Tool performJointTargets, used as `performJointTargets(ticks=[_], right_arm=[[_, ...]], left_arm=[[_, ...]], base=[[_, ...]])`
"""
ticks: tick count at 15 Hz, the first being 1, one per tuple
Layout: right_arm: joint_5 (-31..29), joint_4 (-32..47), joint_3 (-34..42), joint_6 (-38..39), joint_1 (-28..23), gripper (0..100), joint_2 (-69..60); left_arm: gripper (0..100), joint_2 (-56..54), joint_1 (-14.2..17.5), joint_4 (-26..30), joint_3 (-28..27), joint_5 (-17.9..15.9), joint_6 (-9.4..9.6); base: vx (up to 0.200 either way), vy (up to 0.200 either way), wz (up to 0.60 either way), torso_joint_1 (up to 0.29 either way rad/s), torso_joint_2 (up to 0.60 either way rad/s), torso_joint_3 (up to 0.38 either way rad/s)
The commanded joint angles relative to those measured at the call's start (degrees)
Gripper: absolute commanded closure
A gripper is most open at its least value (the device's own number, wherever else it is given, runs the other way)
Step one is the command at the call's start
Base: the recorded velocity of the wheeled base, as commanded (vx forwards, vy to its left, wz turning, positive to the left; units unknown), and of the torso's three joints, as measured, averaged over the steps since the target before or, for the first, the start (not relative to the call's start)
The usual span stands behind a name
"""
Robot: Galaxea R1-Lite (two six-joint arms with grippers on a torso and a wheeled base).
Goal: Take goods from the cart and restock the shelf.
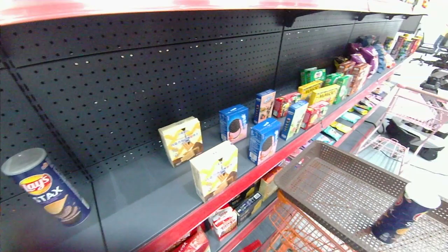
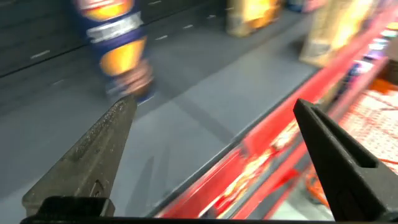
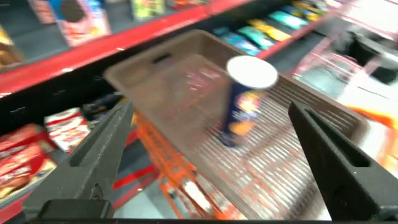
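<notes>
Likely next: lifting the can that stands upright in the basket, lower right of the head view, atop the cart. Tall, narrow and round, so easy to tip. Could topple from a single clip of a finger on the way in, then roll across the perforated floor. Could also slip or twist if pinched off-centre or too near the lid. On the shelf, risk of knocking the shelved can, lower left of the head view near the back panel, if set down too close beside it. Same hazard for the front yellow box, centre of that view, close to the red lip and easily brushed by a passing arm. Right gripper: spread wide, grasping nothing, touching nothing, held back short of the basket with the can framed between the fingers yet apart from both. Left gripper: likewise spread wide and empty, hanging over bare shelf floor near the shelved can, clear of it.
</notes>
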Motion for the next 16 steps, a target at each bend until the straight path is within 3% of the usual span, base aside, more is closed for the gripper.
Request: performJointTargets(ticks=[1,7,16], right_arm=[[0.0,0.0,0.0,0.0,0.0,0,0.0],[0.0,0.0,0.2,0.0,0.0,0,-0.3],[-0.1,4.8,0.0,0.2,-0.5,0,-4.8]], left_arm=[[0,0.0,0.0,0.0,0.0,0.0,-0.02],[0,0.0,0.0,0.0,-0.1,0.0,-0.02],[0,0.0,0.0,0.0,-0.1,0.0,-0.02]], base=[[0.000,0.000,-0.60,-0.002,0.00,0.002],[0.000,0.000,-0.60,0.006,0.00,0.002],[0.000,0.000,0.00,0.000,0.00,0.000]])
